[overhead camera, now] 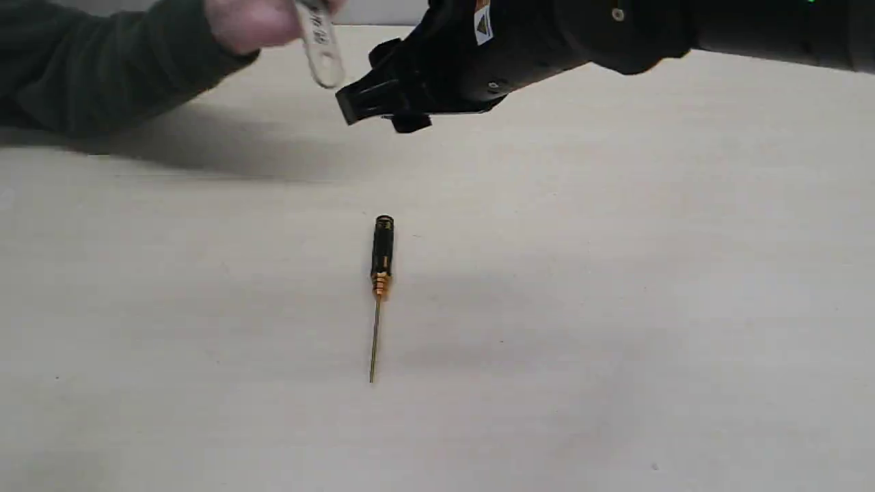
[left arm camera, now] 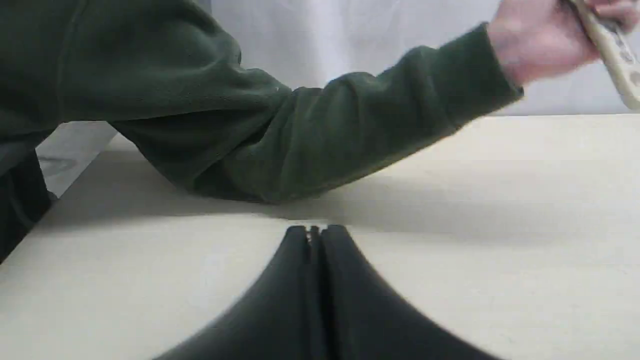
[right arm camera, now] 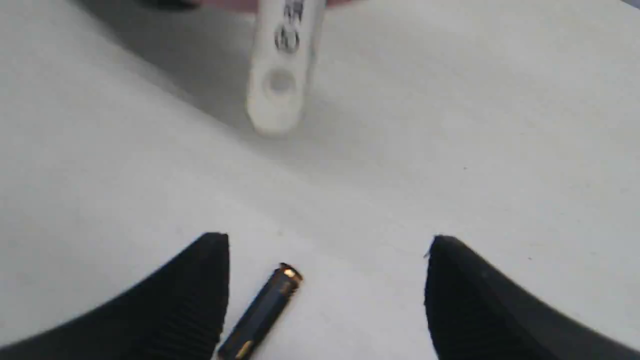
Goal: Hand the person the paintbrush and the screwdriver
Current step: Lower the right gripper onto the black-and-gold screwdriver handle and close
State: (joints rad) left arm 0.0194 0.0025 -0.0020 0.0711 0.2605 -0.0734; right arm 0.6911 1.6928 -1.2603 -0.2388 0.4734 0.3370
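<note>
The person's hand [overhead camera: 249, 24] at the top left holds the paintbrush [overhead camera: 321, 51] by its upper part; only the pale wooden handle with its hole and print shows, also in the right wrist view [right arm camera: 277, 75] and the left wrist view [left arm camera: 612, 47]. The screwdriver [overhead camera: 379, 287] lies on the table's middle, black handle away from me, thin shaft toward the front edge; its handle end [right arm camera: 260, 312] shows between the right fingers. My right gripper [overhead camera: 379, 109] hangs open in the air just right of the brush handle. My left gripper [left arm camera: 315, 231] is shut and empty, raised over the table.
The person's dark green sleeve [overhead camera: 89, 65] rests along the far left of the pale table [overhead camera: 615, 307] and casts a shadow there. The right arm's black body [overhead camera: 581, 34] spans the top right. A white wall [left arm camera: 350, 40] stands behind the table.
</note>
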